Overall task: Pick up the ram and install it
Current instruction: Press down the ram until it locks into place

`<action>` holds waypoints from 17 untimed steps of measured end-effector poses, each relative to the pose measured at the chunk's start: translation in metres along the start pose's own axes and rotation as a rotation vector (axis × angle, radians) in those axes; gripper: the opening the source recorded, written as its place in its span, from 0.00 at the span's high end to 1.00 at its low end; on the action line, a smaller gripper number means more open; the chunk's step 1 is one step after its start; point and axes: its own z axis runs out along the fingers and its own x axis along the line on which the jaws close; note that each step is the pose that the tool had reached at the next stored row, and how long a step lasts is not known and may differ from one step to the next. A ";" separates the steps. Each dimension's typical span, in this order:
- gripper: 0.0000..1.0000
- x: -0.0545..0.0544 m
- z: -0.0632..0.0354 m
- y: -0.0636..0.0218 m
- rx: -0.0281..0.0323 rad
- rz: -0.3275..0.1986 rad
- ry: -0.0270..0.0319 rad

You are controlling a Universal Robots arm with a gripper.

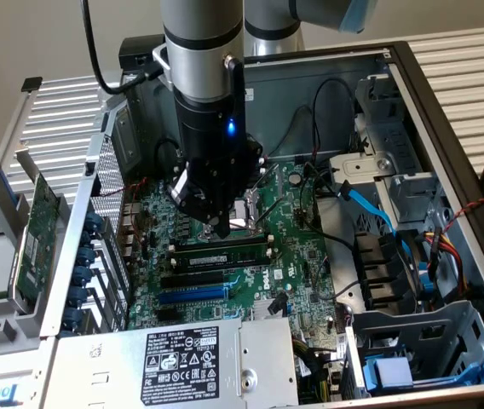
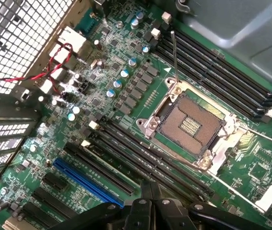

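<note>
Beige wall stands behind a ribbed silver surface (image 1: pixel 63 111), and on it lies the open grey metal computer case (image 1: pixel 446 128) with the green motherboard (image 1: pixel 302 256) facing up.

From the exterior view I have the black two-fingered gripper (image 1: pixel 223 228) low over the middle of the board, its fingers drawn together with nothing between them that I can make out. The ram (image 1: pixel 221 254), a long narrow green stick with black chips, lies along the black memory slots just at six o'clock of the fingertips. It is apart from them or barely touched; I cannot tell which. The silver processor socket (image 1: pixel 255 217) sits at about two o'clock of the gripper. The silver power supply box with its black label (image 1: pixel 182 358) is at six o'clock, near the case edge.

Through the wrist view the gripper (image 2: pixel 149 187) shows as closed black fingers hanging over the bank of black memory slots (image 2: pixel 141 153). That bank runs between the bare socket (image 2: pixel 191 124) and the long blue expansion slot (image 2: pixel 85 179). Seen edge-on, I cannot tell the stick from the slots around it.

My reading is that the pick-up is done and I am in the installing step, with closed fingers used as a pusher. Seating calls for even downward pressure along the stick until both end clips latch, and I cannot confirm they have.
</note>
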 end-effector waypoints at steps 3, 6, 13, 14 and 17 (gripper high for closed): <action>0.90 0.000 0.0000 0.0000 0.0003 0.037 -0.0003; 0.90 0.000 0.0000 0.0000 0.0006 0.075 -0.0006; 0.90 0.000 -0.0001 0.0000 0.0016 0.162 -0.0012; 0.90 0.000 0.0000 0.0000 0.0017 0.174 -0.0014; 0.90 0.000 0.0000 0.0000 0.0023 0.210 -0.0017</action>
